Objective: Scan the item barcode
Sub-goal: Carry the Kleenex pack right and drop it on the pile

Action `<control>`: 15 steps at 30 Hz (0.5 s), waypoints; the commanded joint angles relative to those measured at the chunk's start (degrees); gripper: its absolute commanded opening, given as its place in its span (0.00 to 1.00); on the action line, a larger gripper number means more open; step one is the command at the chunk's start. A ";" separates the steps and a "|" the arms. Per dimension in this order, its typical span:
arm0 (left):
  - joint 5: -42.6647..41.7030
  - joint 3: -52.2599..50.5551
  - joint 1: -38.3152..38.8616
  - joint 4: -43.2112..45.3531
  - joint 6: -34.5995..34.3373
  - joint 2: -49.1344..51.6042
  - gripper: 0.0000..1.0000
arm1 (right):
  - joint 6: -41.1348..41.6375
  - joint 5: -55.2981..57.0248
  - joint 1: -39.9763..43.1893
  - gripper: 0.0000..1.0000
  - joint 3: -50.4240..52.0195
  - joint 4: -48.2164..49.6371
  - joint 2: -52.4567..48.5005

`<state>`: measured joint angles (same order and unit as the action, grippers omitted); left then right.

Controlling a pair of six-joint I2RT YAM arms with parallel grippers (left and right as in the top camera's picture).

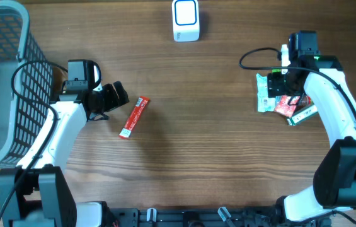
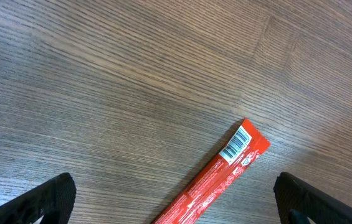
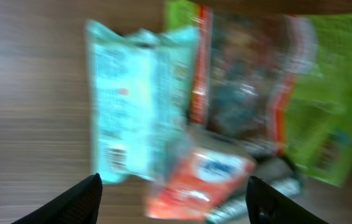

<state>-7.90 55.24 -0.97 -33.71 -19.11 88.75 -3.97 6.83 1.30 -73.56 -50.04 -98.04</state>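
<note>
**Left arm hovering over a red stick packet, ready to lift it for scanning**

I am holding my left jaws as wide apart as they go, with nothing in them. Their dark fingertips (image 2: 45, 199) are showing at the bottom corners of the left wrist view. The red stick packet (image 1: 133, 116) is lying flat on the wooden bench (image 1: 196, 157) just beside them, slanting across the gap. Its barcode (image 2: 237, 148) is facing up at one end.

My right jaws are also standing open and empty, with fingertips (image 3: 82, 199) spread above a pile of packets (image 1: 285, 101) on the right side of the bench. That view is blurring badly.

To do this step well, I am judging that I should turn my left wrist so the jaws cross the stick squarely. I should then come down on its middle and close gently across the narrow width, leaving the barcode end uncovered. A thin, flat wrapper is likely to slide or buckle, so a low, slow approach seems wise. The code then needs to face the white scanner (image 1: 185, 20) at the far edge.

I am counting these things:
- one red stick packet
- one scanner
- one grey mesh basket (image 1: 36, 57) at the left
- at least four things in the pile: a pale teal packet (image 3: 132, 99), a green packet (image 3: 325, 93), a red-orange packet (image 3: 207, 180) and a dark item (image 3: 275, 171) that is too blurred to name
</note>
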 commanded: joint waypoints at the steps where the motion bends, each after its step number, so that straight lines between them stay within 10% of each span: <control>1: 0.50 0.13 -0.26 0.00 0.90 -0.46 1.00 | 3.08 -31.39 -0.57 0.69 0.20 2.21 -0.26; 6: 0.50 0.13 -0.26 0.00 0.90 -0.46 1.00 | 15.30 -45.90 -8.48 0.64 0.20 8.31 -0.33; 7: 0.50 0.13 -0.26 0.00 0.87 -0.46 1.00 | 23.74 -44.98 -11.72 0.69 0.20 10.64 -0.44; 8: 0.50 0.13 -0.26 0.00 0.90 -0.46 1.00 | 30.21 -42.88 -14.60 0.98 0.20 11.89 -0.44; 15: 0.50 0.13 -0.26 0.02 0.90 -0.46 1.00 | 42.10 -22.36 -32.63 0.91 0.20 12.92 -0.96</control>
<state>-7.90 55.24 -0.97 -33.74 -19.14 88.75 34.26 -23.73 -28.82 -73.47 -36.88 -98.15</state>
